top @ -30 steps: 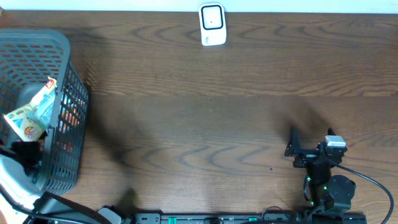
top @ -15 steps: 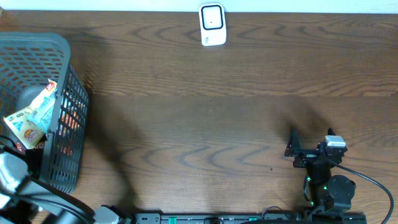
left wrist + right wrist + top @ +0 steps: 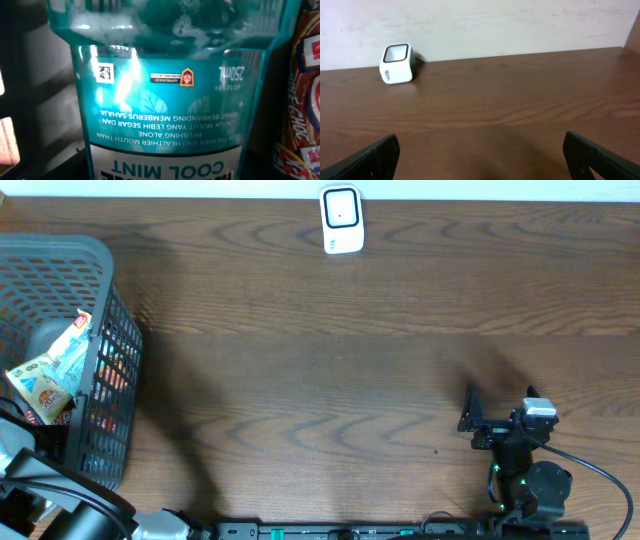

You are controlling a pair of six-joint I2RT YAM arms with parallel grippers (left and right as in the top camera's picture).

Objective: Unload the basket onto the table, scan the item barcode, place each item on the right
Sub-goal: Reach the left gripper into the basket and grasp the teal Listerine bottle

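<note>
Right end effector [image 3: 485, 160] wide, raised over table [image 3: 520, 100].

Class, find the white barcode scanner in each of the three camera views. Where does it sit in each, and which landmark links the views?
Overhead: the white scanner stands at top centre, by the table's far edge.
Left wrist: not in it; a teal Cool Mint bottle fills the picture.
Right wrist: the white scanner is at upper left, before the pale wall.
Shared landmark: the brown wooden table.
</note>
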